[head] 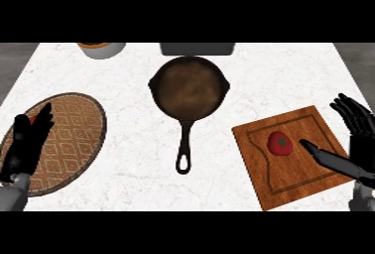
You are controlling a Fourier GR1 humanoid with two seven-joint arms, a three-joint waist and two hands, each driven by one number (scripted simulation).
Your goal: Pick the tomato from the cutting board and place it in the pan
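Note:
A red tomato [280,143] with a green stem lies near the middle of the wooden cutting board [293,178] at the right. The dark brown pan [189,87] sits at the centre back, its handle pointing toward me. My right hand [353,149] hovers over the board's right edge, open, its thumb reaching toward the tomato but stopping just short of it. My left hand [26,144] rests open at the left edge, fingers up, over a patterned mat.
A round woven placemat [73,134] lies at the left under the left hand. A bowl [101,48] stands at the back left and a grey container [196,48] behind the pan. The counter is white marble.

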